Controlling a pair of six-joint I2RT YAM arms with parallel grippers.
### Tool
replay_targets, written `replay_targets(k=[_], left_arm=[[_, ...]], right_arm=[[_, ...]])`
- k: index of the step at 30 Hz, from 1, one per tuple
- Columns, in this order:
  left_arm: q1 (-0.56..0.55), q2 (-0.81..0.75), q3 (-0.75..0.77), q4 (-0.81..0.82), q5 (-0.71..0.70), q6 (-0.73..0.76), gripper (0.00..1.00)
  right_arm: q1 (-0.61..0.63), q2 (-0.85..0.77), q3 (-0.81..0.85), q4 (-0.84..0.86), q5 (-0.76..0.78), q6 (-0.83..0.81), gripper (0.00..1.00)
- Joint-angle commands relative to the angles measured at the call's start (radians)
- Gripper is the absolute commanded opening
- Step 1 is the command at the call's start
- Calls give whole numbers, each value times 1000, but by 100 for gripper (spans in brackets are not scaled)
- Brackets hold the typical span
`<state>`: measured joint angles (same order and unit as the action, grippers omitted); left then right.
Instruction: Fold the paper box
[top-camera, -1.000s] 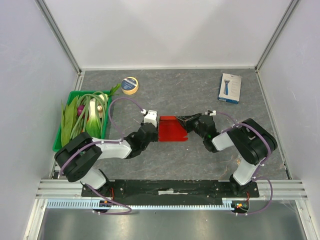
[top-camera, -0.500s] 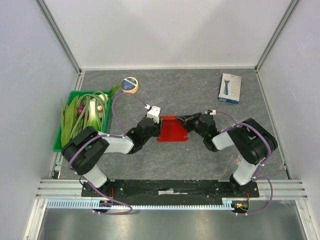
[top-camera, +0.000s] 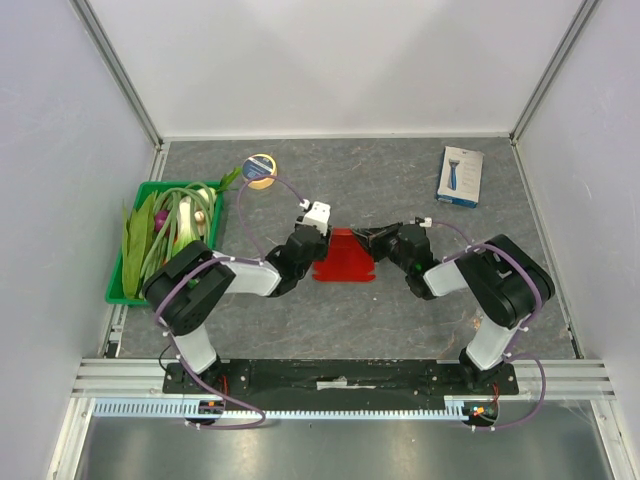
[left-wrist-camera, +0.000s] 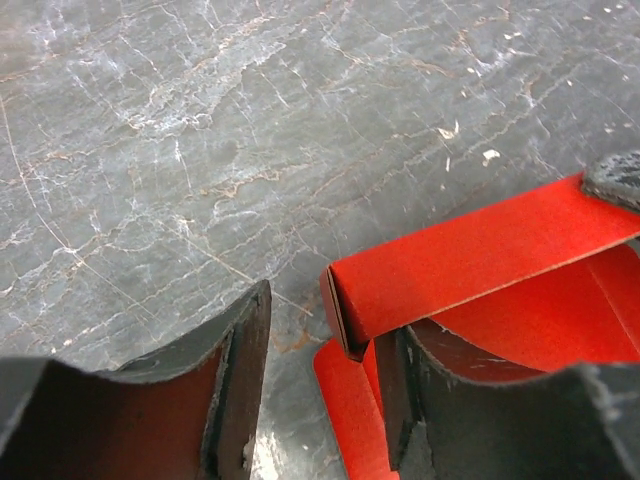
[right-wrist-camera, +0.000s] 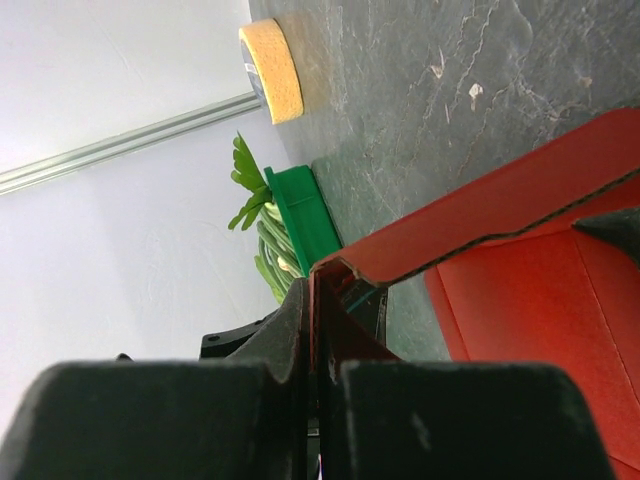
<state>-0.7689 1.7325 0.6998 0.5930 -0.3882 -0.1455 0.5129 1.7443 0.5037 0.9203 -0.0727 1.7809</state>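
Note:
The red paper box (top-camera: 343, 260) lies on the grey table between my two grippers. My left gripper (top-camera: 316, 250) is at its left edge. In the left wrist view the left gripper (left-wrist-camera: 325, 400) is open: a folded, raised red wall of the box (left-wrist-camera: 470, 255) stands just inside the right finger (left-wrist-camera: 400, 400), while the left finger (left-wrist-camera: 240, 380) is apart over bare table. My right gripper (top-camera: 373, 241) is at the box's right edge. In the right wrist view the right gripper (right-wrist-camera: 318, 330) is shut on a thin upright red wall of the box (right-wrist-camera: 520, 300).
A green bin (top-camera: 118, 285) with leafy vegetables stands at the left and shows in the right wrist view (right-wrist-camera: 310, 215). A yellow tape roll (top-camera: 260, 170) lies behind it. A white-and-blue retail box (top-camera: 460, 176) lies at the back right. Grey walls enclose the table.
My left arm has swung right and farther back along the box's left edge. The box's left side has risen and now looks narrower. The right gripper has stayed shut in place.

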Motion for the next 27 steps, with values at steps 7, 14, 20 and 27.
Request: replay_targets(k=[7,14,20,27], left_arm=[[-4,96,132,-22,-198,-83,28],[-52,171,222,-191,-363,-147,9],[-104,275,323,-364,-549,-221,2],[-104,276,303,-371,-546,-267,2]], right_arm=[[6,29,15,-104,-6,-54,0],[16,53,-37,-35,33,-98,0],[65,70,-77,46,117,-95,0],[98,95,-120,141,175,-142,0]])
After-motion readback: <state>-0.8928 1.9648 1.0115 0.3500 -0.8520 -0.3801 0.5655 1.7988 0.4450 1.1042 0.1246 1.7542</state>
